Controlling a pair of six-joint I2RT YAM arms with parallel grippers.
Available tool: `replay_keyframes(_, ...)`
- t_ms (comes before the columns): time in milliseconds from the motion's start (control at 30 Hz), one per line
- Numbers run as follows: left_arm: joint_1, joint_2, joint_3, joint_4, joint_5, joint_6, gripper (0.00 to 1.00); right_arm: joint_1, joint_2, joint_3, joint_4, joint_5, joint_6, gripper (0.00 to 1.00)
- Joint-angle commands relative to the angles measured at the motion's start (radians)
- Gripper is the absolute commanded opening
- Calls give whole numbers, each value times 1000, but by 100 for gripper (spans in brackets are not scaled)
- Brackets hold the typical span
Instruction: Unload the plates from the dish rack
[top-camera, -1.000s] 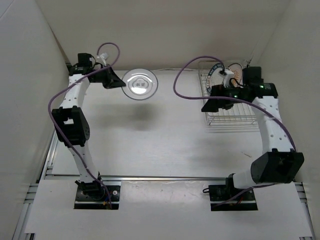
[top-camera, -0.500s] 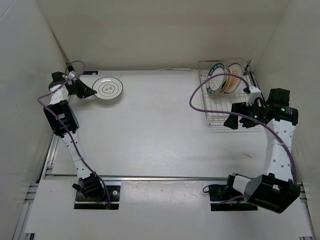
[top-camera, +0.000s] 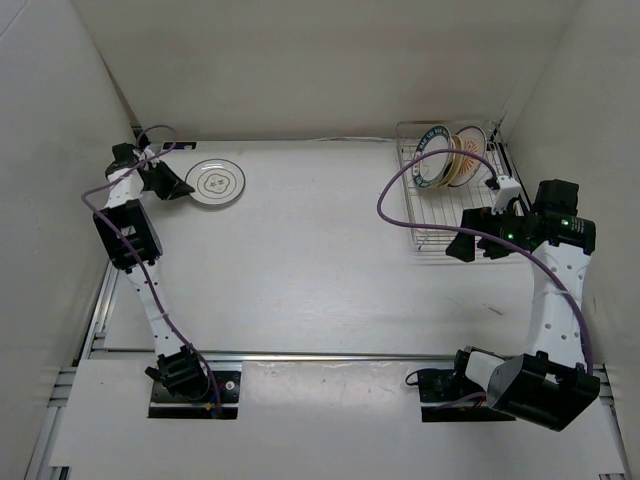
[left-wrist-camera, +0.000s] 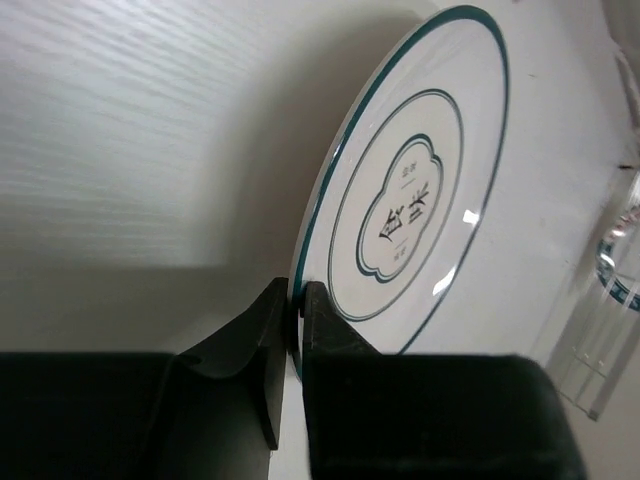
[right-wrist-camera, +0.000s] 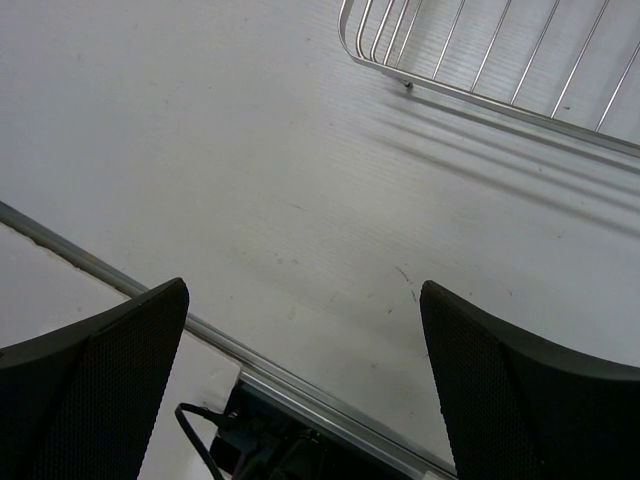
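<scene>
Rack contents are only partly readable: the plates overlap in the top view, and three are made out, a lettered-rim plate (top-camera: 432, 160), a tan plate (top-camera: 453, 160) and a sunburst plate (top-camera: 472, 143). They are stood on edge, leaning together at the far end of the dish rack (top-camera: 440, 228). The rack's near right corner is hidden by the right arm, and only one wire corner is caught in the right wrist view, with the plates cut off. A blurred clear shape at the right edge of the left wrist view cannot be identified. A fourth, green-rimmed plate (left-wrist-camera: 400, 200) is down on the bench (top-camera: 320, 260) at far left, well apart from the rack. Its rim is pinched by the clenched jaws of the left gripper (left-wrist-camera: 295, 298); whether that edge is lifted cannot be told. The right gripper (right-wrist-camera: 305, 290) is held by the rack's near edge, jaws released wide, nothing between. Counted: four plates, one rack, two arms. The bench is white, walled by white panels on three sides, with an aluminium rail (top-camera: 330, 355) along the near edge.
</scene>
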Motion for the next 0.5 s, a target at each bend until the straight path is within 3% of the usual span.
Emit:
replay_keyframes(0, 3, -108, -34, -19, -212, 33, 20, -3, -8, -17, 26, -36, -5, 100)
replay_keyframes(67, 3, -123, -46, -28, -270, 33, 24, -3, 1, -17, 42, -27, 13, 100)
replay_keyframes(133, 3, -148, -56, -28, -292, 33, 61, -3, 1, -4, 88, -2, 33, 100)
replay_keyframes(233, 3, -180, -77, -37, -315, 53, 83, -3, 50, 50, 149, 28, 78, 100)
replay_keyframes(333, 3, -227, -100, -47, -353, 64, 91, 6, 101, 119, 256, 148, 177, 100)
replay_keyframes(467, 3, -325, -143, -69, -384, 108, 91, 49, 191, 234, 365, 353, 259, 100)
